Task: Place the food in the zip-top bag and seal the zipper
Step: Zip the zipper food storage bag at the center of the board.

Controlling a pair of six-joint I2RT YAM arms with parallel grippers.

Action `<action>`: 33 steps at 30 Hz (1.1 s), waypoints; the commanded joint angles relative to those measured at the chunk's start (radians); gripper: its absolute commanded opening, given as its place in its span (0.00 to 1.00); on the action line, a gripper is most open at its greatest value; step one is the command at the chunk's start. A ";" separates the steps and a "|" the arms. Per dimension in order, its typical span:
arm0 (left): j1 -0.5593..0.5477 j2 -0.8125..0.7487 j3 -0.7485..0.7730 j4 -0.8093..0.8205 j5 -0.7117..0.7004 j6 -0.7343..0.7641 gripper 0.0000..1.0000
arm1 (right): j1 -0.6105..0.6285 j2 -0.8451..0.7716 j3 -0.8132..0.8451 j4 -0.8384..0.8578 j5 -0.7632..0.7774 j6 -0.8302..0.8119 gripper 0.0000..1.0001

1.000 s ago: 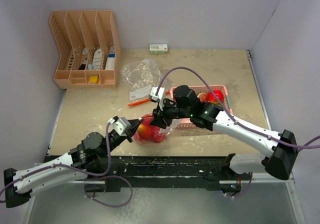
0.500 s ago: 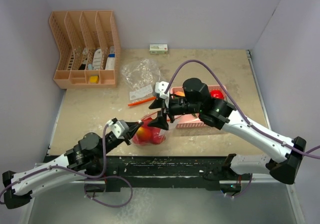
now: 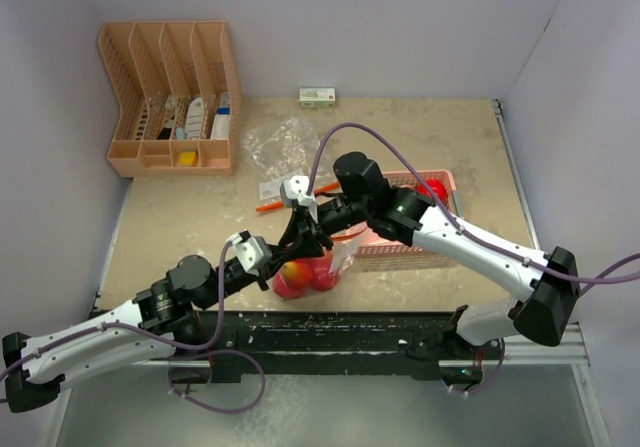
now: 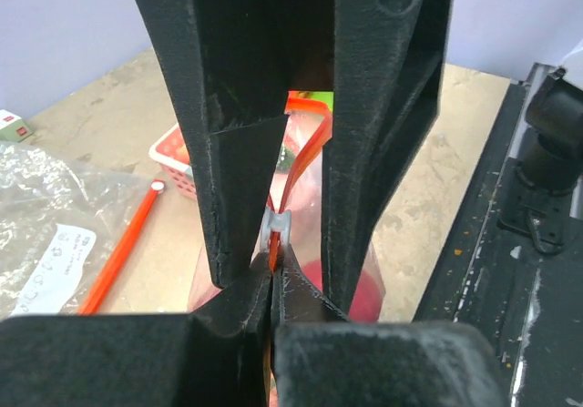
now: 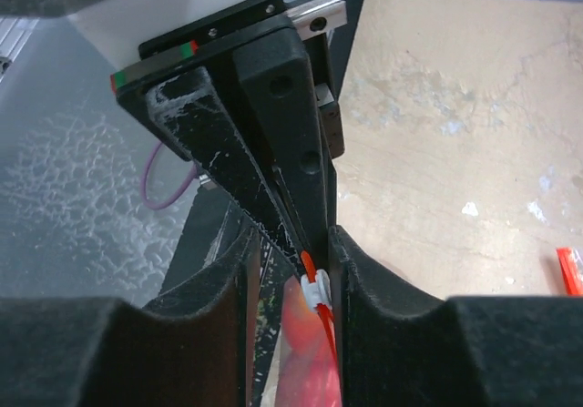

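The beige worktop [image 3: 420, 137] is seen from above, with an orange slotted organizer [image 3: 170, 97] set at its far left corner. A pink basket [image 3: 395, 257] is placed right of centre, and a red apple [image 3: 432, 189] is seen in its far right corner. The zip-top bag [image 3: 332, 259] is stood near the front edge, just left of the basket. The food [image 3: 300, 279], red and peach-orange pieces, is contained in the bag's lower part.

The left hand [image 3: 277, 261] is reached in from the left. Its fingers are pressed fully together on the orange-red zipper strip [image 4: 305, 147] at the bag's top. The right hand [image 3: 303, 239] is brought in from the far side to the same strip, directly opposite the left hand. Its fingers are held partly apart and are set astride the strip. The small white slider [image 5: 314, 290] is seen in the gap, close against one finger. Whether it is pinched cannot be told.
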 commanded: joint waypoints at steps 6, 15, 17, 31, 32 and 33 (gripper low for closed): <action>0.000 -0.038 0.056 -0.014 0.008 -0.017 0.00 | -0.003 -0.082 -0.002 0.060 -0.061 -0.004 0.31; 0.000 -0.067 0.056 -0.042 -0.010 -0.024 0.00 | -0.003 -0.125 -0.019 0.099 0.049 0.033 0.59; 0.000 -0.066 0.055 -0.042 -0.007 -0.025 0.00 | -0.004 -0.128 -0.023 0.106 0.055 0.036 0.58; 0.000 -0.073 0.058 -0.048 -0.005 -0.026 0.00 | -0.003 -0.072 -0.025 0.076 0.047 0.033 0.56; 0.000 -0.071 0.058 -0.049 -0.005 -0.027 0.00 | -0.004 -0.072 -0.027 0.075 0.047 0.032 0.56; 0.000 -0.071 0.058 -0.048 -0.005 -0.026 0.00 | -0.003 -0.072 -0.028 0.074 0.047 0.033 0.55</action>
